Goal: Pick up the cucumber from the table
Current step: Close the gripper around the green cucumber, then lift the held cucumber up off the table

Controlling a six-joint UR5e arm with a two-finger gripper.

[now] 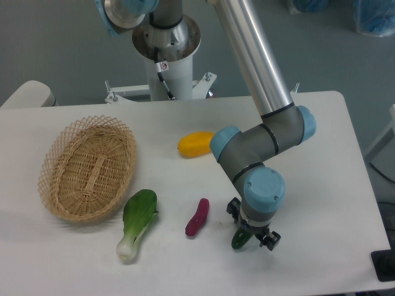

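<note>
1. Camera view: the end effector [252,236] is reaching down to the desk [321,185], its fingers sitting around the cucumber [239,242] (only the dark green tip is showing); whether they are clamping it, I cannot tell.
2. The purple eggplant piece [197,217] is lying just beside it, the bok choy [138,222] and wicker basket [87,168] further off.

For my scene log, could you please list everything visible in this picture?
basket: one, tan wicker, left on the table.
yellow piece: one, yellow, centre, right of the basket.
bok choy: one, green and white, front of the basket.
eggplant: one, purple, right of the bok choy.
cucumber: one, dark green, front right, mostly hidden between the jaws.
gripper: one, black, down at the cucumber; closure unclear.
arm: one, silver, grey, blue.
</note>
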